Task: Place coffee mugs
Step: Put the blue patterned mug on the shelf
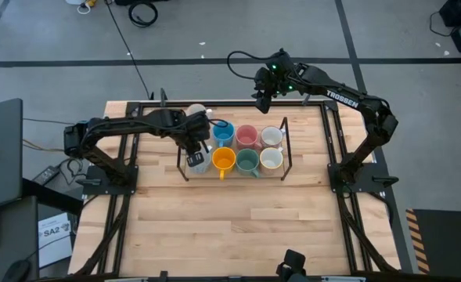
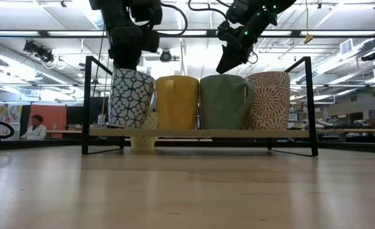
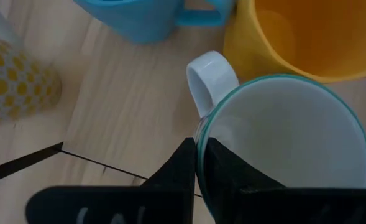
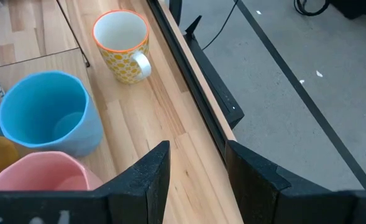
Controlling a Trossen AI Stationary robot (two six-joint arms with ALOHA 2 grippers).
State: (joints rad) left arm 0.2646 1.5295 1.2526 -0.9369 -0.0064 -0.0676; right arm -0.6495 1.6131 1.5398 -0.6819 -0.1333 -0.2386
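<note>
Left wrist view: I'm opening left gripper (image 3: 196,163) jaws on the patterned mug's (image 3: 288,137) rim, releasing it at the rack's (image 1: 286,141) nine o'clock end. Right gripper (image 4: 195,163) jaws apart.

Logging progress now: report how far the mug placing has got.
Done: six mugs sit on the rack, among them blue, pink, orange and green. Under way: the left gripper is releasing a patterned white mug's rim at the rack's end. Left: a dotted mug stands off the rack; the right gripper hangs open, empty.

Left gripper (image 1: 194,149) reaches over the rack's (image 1: 287,160) left end, fingers releasing a mug rim. Right gripper (image 1: 261,103) hovers behind the rack, fingers parted, holding nothing.
</note>
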